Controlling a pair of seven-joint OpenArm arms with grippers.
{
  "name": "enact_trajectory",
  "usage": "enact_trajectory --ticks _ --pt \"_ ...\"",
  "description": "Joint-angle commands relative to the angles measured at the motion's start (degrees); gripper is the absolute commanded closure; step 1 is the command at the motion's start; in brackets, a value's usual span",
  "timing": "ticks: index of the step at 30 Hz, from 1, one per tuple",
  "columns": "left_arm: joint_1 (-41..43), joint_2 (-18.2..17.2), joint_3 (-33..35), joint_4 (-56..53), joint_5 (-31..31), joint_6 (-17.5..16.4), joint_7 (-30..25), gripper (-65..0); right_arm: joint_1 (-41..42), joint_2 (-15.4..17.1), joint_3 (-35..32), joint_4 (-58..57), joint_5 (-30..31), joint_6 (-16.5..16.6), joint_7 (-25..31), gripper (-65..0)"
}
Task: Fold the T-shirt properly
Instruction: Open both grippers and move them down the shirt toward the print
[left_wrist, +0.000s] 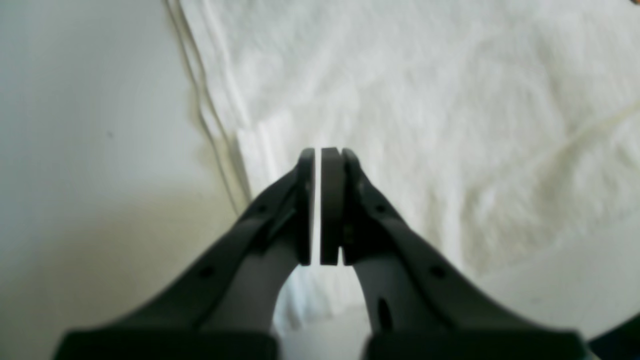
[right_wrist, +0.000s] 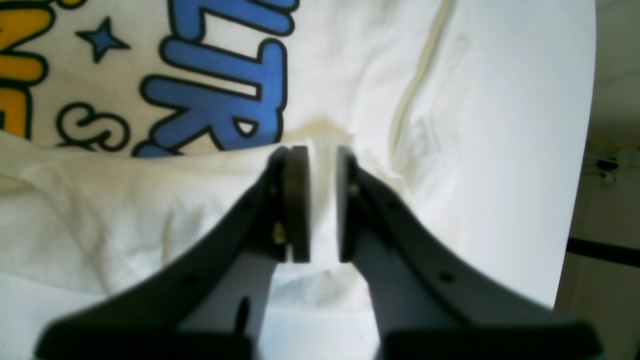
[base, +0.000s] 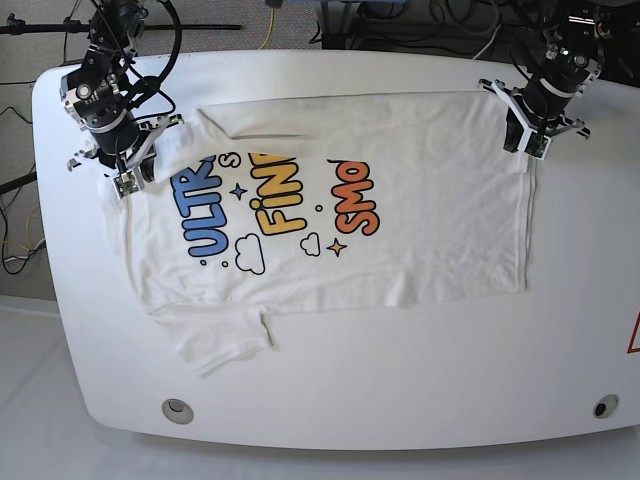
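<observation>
The near edge of the rounded white counter (base: 330, 400) is bare apart from two small round metal fittings, one near-left (base: 178, 409) and one near-right (base: 604, 406). A bit farther in, the large white short-sleeved cotton T-shirt (base: 420, 230) lies spread out print side up, turned sideways so its neck end points left and its hem runs along the right. One sleeve sticks out toward the near-left, and the other looks folded in over the body at the far-left. You can read the blue "ULTRA", the yellow "FINE" and the orange "SMO", with little clouds and stars around them.

At the far-left, the right hand (right_wrist: 322, 202) is raised over the shoulder area just beside the blue lettering. Its black pads (right_wrist: 299, 200) are close together with a fold of white cloth between them, so it looks clamped on the shirt.

At the far-right, the left hand (left_wrist: 318, 205) is raised over the far hem corner. Its pads (left_wrist: 331, 205) are pressed nearly together, only a thin pale sliver between them, and whether that sliver is cloth I can't tell, the wrist view is pretty blurry.
</observation>
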Motion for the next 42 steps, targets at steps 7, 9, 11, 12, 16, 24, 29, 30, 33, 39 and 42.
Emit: enact_trajectory --ticks 7,9,11,12,16,24,29,30,33,39,42 --pt "0.3 -0.6 -0.4 1.3 0.4 0.0 -1.2 0.0 0.8 1.1 0.4 1.0 -0.1 -0.3 0.3 -0.5" --pt "-0.4 -0.7 -0.5 1.0 0.1 0.0 -1.3 0.0 -0.2 0.6 0.3 1.8 0.4 -0.3 0.2 -0.2" --pt "-0.5 -0.7 -0.6 1.1 0.2 0.1 -1.3 0.0 -0.4 0.6 0.5 2.1 0.4 -0.3 -0.3 -1.1" --pt "-0.5 -0.6 -0.7 1.1 0.2 0.1 -1.2 0.0 -0.5 0.6 0.6 2.2 0.4 -0.3 -0.7 -1.6" --pt "-1.0 -0.6 -0.7 1.1 0.2 0.1 -1.0 -0.1 -0.7 0.5 0.6 2.5 0.5 -0.3 -2.3 -5.4" --pt "-6.3 -0.7 -0.5 0.6 0.4 0.3 0.0 -1.1 -1.3 0.2 0.2 3.5 0.3 -0.3 -3.2 -24.4" --pt "-13.5 -0.2 -0.7 -0.8 1.0 0.5 4.1 -3.3 -0.8 0.2 0.1 3.9 -0.6 -0.3 -1.3 -30.4" --pt "-14.3 -0.1 -0.7 -1.0 1.1 0.5 4.6 -3.6 -0.7 0.2 0.0 4.0 -0.7 -0.3 -1.2 -30.1" --pt "-16.5 0.2 -0.8 -1.5 1.3 0.5 5.8 -4.4 -0.6 0.1 -0.4 4.2 -0.9 -0.3 -0.9 -29.1" --pt "-17.0 1.7 -0.4 -0.7 1.0 0.3 6.3 -4.4 0.1 -0.1 -2.2 3.6 -0.2 -0.3 -0.7 -21.4" --pt "-15.0 2.3 -0.1 -0.5 1.2 0.3 4.4 -2.4 0.6 -0.1 -3.2 3.5 -0.1 -0.3 -0.4 -10.9"
